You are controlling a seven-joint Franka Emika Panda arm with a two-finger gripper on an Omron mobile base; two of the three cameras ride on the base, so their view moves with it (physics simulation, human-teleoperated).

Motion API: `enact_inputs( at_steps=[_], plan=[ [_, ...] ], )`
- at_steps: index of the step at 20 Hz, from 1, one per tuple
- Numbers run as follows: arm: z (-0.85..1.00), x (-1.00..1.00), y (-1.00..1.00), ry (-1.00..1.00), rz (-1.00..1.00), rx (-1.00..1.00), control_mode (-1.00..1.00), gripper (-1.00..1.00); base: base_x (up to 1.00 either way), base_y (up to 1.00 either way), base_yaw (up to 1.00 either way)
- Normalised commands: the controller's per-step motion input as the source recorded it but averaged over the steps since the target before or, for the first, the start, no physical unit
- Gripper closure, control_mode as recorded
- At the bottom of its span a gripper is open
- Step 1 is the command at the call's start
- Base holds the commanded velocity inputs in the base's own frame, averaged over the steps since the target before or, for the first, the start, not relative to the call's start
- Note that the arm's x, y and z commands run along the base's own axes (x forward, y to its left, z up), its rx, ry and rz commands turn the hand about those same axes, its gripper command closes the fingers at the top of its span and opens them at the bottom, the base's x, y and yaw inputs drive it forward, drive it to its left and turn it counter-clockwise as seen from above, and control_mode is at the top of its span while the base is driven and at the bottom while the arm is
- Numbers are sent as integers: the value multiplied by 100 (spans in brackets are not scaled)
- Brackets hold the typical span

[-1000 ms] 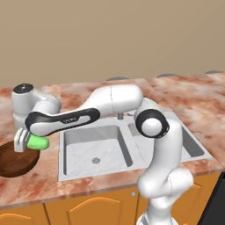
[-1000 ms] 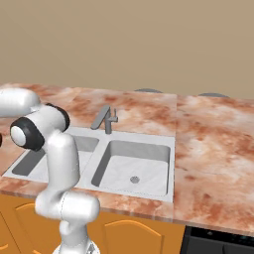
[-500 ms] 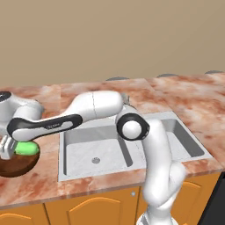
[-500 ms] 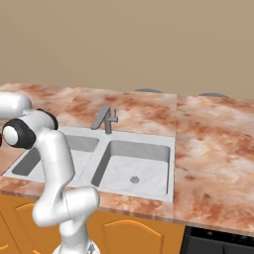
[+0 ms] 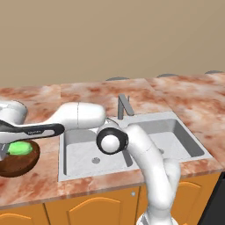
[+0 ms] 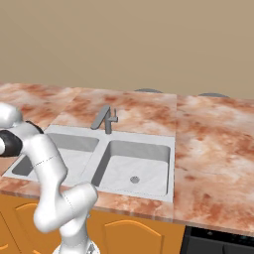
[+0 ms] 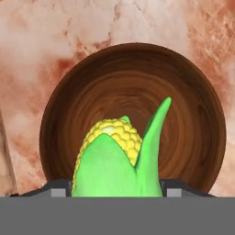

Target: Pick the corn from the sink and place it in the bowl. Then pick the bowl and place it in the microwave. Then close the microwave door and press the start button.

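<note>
Your claw is clenched on the ear of corn, a yellow-kernelled cob wrapped in bright green husk leaves, and it hangs directly over the round, glossy dark brown wood-look bowl. Looking along the hand, you see the cob standing between the two dark finger tips with the bowl's hollow spread behind it. From the left base camera, the green corn sits just above the bowl at the far left edge, under the white arm's dark wrist. That bowl rests on the reddish marble counter, just beside the left basin of the grey steel double-basin sink. You can see the grey faucet standing at the sink's back rim between the two basins.
</note>
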Motion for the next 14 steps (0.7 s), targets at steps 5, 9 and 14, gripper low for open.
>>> enact_inputs(
  at_steps=[5, 9, 14],
  plan=[
    [-42, 15, -2, 0, 4, 0, -100, 100, 0, 0, 0],
    [-53, 15, -4, 0, 10, 0, -100, 100, 0, 0, 0],
    [-37, 25, 0, 0, 10, 2, -100, 100, 0, 0, 0]
  ],
)
